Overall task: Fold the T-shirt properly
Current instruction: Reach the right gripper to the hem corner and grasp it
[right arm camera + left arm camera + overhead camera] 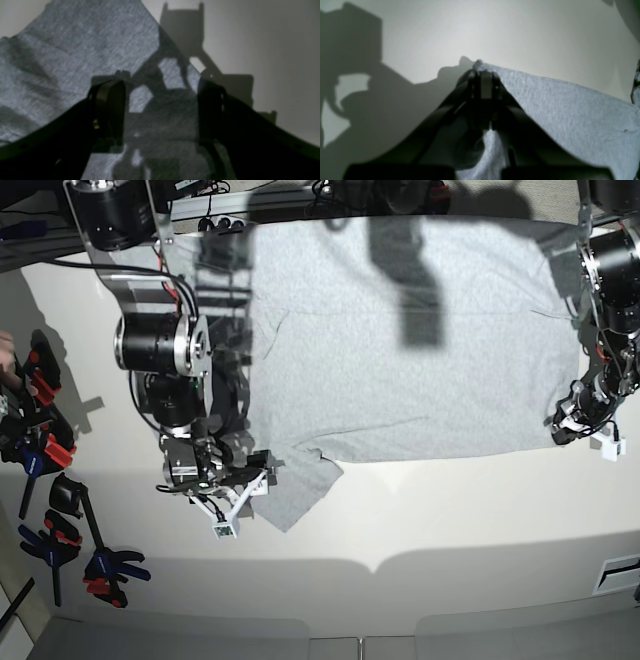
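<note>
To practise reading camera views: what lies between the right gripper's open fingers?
The right wrist view shows grey fabric of the T-shirt under and between the right gripper fingers, darkened by their shadow.

Base overhead, looking down – wrist cams close behind jaws – all share T-shirt (400,340).

T-shirt (400,350) light heather-grey, plain side up, spread mostly flat on the white table (450,520). One corner pinched between the closed left fingers (486,85). Sleeve (slightly rumpled) lies under the spread right fingers (110,100), its edge running between them.
</note>
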